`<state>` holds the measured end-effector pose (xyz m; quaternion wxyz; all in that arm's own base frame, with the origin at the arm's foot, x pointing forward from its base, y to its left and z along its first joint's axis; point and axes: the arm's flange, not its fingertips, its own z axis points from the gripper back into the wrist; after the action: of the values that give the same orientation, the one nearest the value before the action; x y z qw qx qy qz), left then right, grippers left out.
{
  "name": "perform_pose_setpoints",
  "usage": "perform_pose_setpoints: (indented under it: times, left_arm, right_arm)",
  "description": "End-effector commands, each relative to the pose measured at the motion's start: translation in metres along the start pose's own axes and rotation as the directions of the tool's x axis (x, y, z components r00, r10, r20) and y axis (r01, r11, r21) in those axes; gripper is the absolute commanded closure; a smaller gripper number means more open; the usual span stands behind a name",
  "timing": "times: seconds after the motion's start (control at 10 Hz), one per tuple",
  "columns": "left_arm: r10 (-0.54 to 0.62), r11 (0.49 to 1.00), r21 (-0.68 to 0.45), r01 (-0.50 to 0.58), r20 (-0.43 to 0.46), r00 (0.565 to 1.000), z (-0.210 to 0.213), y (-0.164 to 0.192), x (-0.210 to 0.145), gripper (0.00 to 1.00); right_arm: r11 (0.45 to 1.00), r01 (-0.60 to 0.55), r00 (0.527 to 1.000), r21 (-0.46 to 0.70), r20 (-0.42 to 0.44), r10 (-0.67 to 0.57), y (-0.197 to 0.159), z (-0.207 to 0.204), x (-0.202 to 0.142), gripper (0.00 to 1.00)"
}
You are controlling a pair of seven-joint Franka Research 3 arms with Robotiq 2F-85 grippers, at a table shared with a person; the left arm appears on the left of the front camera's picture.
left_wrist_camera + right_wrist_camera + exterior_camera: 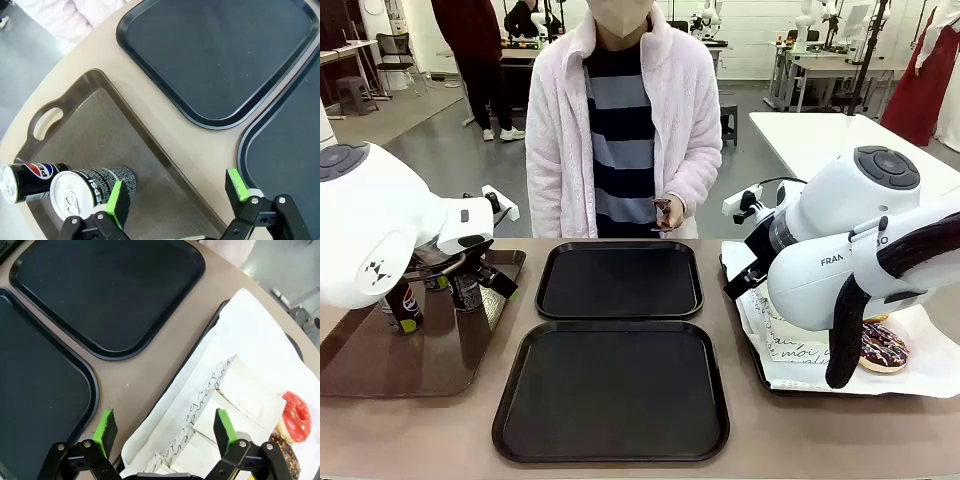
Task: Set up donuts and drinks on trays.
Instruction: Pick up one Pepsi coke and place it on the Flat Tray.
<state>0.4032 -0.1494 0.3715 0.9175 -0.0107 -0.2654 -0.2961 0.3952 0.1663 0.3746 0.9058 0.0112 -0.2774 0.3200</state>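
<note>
Left gripper (178, 191) gapes open, two soda cans (92, 192) just outside one finger; right gripper (165, 426), also open, hangs over white paper sleeves (240, 390), donuts (295, 415) beyond one finger; both black trays (620, 280) lie between them

The far black square plastic tray (620, 281) and its near twin (611, 390) lie bare, open from above. A strip of tan bench (165, 125) runs between them and the brown handled tray (95, 130), where black soda cans (100, 182) crowd one green pad of the left tool (178, 191). A person's hand (667, 212) hangs by the far rim
</note>
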Motion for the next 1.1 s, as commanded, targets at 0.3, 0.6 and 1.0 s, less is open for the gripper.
perform_pose_setpoints:
  times: [0.3, 0.6, 1.0]
  left_arm:
    - [0.0, 1.0, 0.0, 0.0, 0.0, 1.0, 0.0, -0.0001, 0.0, 0.0]
    - [0.0, 1.0, 0.0, 0.0, 0.0, 1.0, 0.0, -0.0001, 0.0, 0.0]
    - [0.0, 1.0, 0.0, 0.0, 0.0, 1.0, 0.0, -0.0001, 0.0, 0.0]
  right_arm:
    - [1.0, 0.0, 1.0, 0.0, 0.0, 0.0, 0.0, 0.0, 0.0, 0.0]
    - [1.0, 0.0, 1.0, 0.0, 0.0, 0.0, 0.0, 0.0, 0.0, 0.0]
    - [1.0, 0.0, 1.0, 0.0, 0.0, 0.0, 0.0, 0.0, 0.0, 0.0]
